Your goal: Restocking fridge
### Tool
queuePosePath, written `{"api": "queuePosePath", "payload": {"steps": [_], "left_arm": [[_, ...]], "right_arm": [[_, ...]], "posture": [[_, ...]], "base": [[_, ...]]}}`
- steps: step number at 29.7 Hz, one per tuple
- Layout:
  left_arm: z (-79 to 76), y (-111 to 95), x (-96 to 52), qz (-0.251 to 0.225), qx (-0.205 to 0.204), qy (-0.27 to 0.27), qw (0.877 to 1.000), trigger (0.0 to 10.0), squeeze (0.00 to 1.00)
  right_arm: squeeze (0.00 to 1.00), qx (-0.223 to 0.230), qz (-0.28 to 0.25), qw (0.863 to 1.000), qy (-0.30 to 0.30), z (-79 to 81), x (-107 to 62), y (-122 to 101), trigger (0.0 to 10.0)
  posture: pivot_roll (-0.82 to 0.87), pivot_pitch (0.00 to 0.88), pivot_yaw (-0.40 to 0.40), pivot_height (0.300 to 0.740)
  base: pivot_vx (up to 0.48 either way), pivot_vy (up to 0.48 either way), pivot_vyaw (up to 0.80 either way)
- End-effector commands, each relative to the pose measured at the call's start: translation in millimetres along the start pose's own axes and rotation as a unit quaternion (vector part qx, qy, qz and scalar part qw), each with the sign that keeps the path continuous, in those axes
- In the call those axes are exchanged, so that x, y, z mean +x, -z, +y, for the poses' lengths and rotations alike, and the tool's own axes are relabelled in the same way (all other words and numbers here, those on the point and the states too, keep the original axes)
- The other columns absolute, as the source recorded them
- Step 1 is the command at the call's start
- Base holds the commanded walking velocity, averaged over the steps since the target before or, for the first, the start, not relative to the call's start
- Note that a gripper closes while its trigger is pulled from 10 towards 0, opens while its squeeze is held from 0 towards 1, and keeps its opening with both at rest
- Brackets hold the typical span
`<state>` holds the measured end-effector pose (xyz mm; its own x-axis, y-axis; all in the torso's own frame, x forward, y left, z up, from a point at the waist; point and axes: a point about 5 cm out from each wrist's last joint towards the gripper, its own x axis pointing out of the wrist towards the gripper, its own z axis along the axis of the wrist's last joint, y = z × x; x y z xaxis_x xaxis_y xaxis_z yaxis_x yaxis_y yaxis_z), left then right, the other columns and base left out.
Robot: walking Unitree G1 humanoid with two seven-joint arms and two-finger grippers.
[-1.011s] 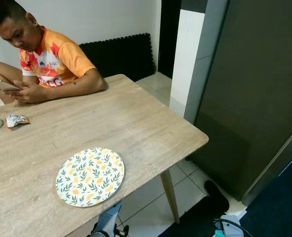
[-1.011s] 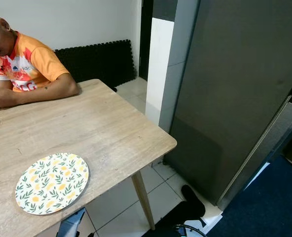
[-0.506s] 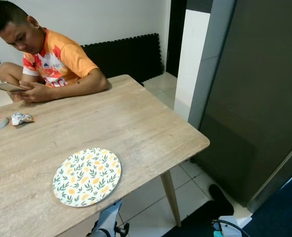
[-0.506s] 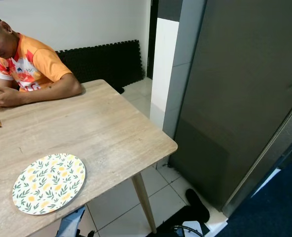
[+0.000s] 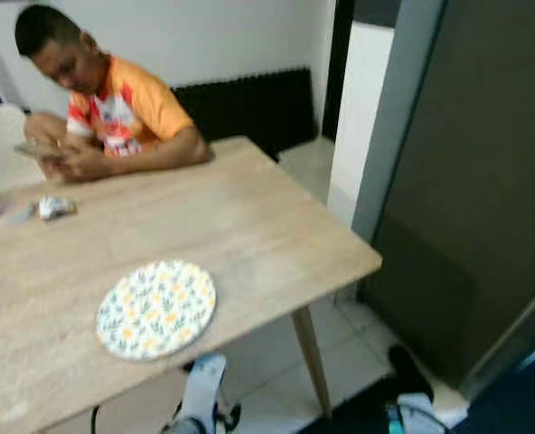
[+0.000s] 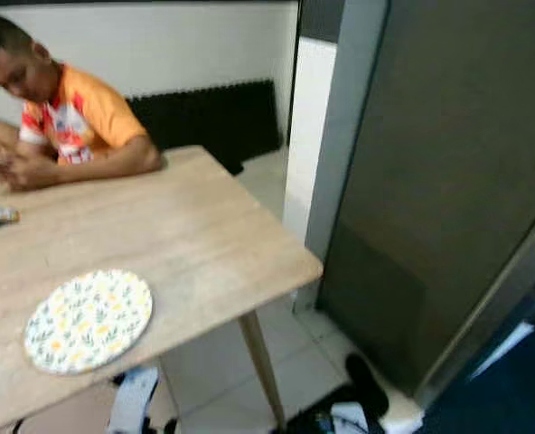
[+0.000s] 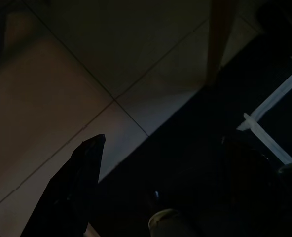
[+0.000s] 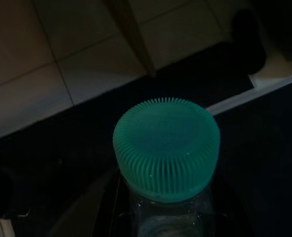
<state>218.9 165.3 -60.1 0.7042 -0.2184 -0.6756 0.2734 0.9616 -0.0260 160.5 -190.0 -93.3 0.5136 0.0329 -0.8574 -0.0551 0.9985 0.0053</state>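
Carrying a bottle toward the fridge, with the table corner close by.

Our right gripper (image 8: 161, 217) is clamped on a clear bottle (image 8: 168, 217) with a green ribbed cap (image 8: 165, 148), held low over the floor beside the table (image 5: 249, 226); the fridge (image 5: 466, 181) stands shut just right of the table. The left gripper (image 7: 72, 197) is empty. Risks: clipping the table leg (image 5: 311, 360), or reaching a closed door with one hand full. No label is readable; the person's (image 5: 114, 113) shirt print is blurred.

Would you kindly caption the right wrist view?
Right gripper carrying a clear bottle with green cap above the tiled floor.
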Motion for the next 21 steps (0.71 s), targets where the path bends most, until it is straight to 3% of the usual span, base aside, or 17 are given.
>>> {"api": "queuePosePath", "payload": {"steps": [1, 9, 21], "left_arm": [[-2.3, -1, 0.9, -0.002, -0.003, 0.004, 1.000, 10.0, 0.00], [-2.4, -3, 1.6, -0.003, -0.003, 0.005, 1.000, 10.0, 0.00], [-1.6, -8, 2.8, -0.011, -0.014, 0.002, 1.000, 10.0, 0.00]], "right_arm": [[0.00, 0.002, -0.003, 1.000, 0.001, -1.0, -0.2, 0, 10.0], [0.00, 0.002, -0.001, 1.000, 0.006, -10.6, -2.4, 2, 10.0], [0.00, 0.001, -0.004, 1.000, 0.006, -11.8, -2.2, -1, 10.0]], "posture": [[-0.02, 0.017, -0.014, 0.734], [-0.02, 0.020, -0.012, 0.734], [-0.02, 0.023, -0.014, 0.734]], "base": [[0.000, -0.292, 0.00], [0.000, -0.292, 0.00], [0.000, -0.293, 0.00]]}}
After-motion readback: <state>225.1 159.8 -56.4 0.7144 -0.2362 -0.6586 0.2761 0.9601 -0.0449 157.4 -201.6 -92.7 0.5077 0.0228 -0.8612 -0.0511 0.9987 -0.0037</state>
